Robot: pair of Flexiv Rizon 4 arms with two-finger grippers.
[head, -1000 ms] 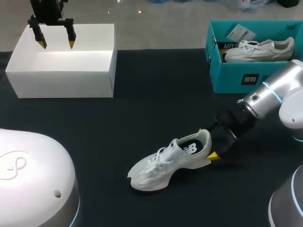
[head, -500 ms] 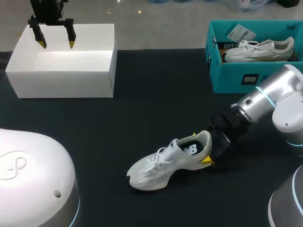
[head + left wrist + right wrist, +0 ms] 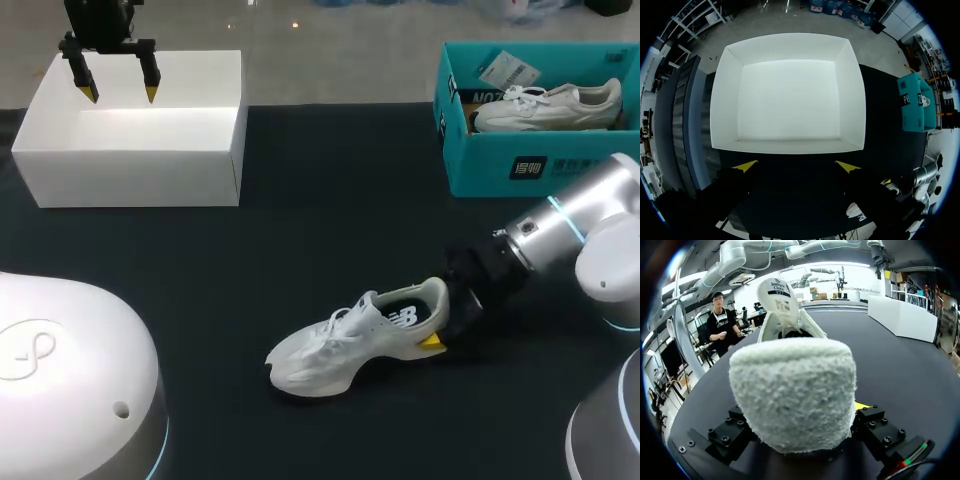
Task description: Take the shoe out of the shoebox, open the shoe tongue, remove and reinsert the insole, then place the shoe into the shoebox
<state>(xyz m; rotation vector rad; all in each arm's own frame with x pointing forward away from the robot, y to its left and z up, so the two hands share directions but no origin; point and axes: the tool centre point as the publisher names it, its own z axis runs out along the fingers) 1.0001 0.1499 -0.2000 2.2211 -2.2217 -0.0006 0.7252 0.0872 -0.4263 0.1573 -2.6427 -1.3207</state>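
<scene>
**Right gripper** [image 3: 440,322] at the heel of a white lace-up sneaker [image 3: 350,340]. In the right wrist view the fleecy heel collar [image 3: 792,390] fills the space directly ahead of the right gripper [image 3: 795,440]. It cannot be told whether the gripper is clamped on the heel or merely set against it.

**Left gripper** [image 3: 118,92] open and empty, hanging above a white open-topped cardboard box [image 3: 130,175] at the far left of the black surface [image 3: 330,200]. The left wrist view looks down past the left gripper [image 3: 796,166] into this box [image 3: 725,100], which holds nothing.

**Sneaker** lying on its sole on the surface, well apart from the white box, toe towards the robot's left. Its tongue [image 3: 779,297] stands upright, and a dark insole [image 3: 405,312] shows inside the opening.

**Other items.** A teal cardboard box [image 3: 510,165] at the far right holds a second pale sneaker [image 3: 545,105].

**Progress.** The sneaker is out of its box, so the first step appears done. The insole lies seated, but the views do not settle whether it has already been removed and reinserted. Returning the sneaker to the box is not yet done.
</scene>
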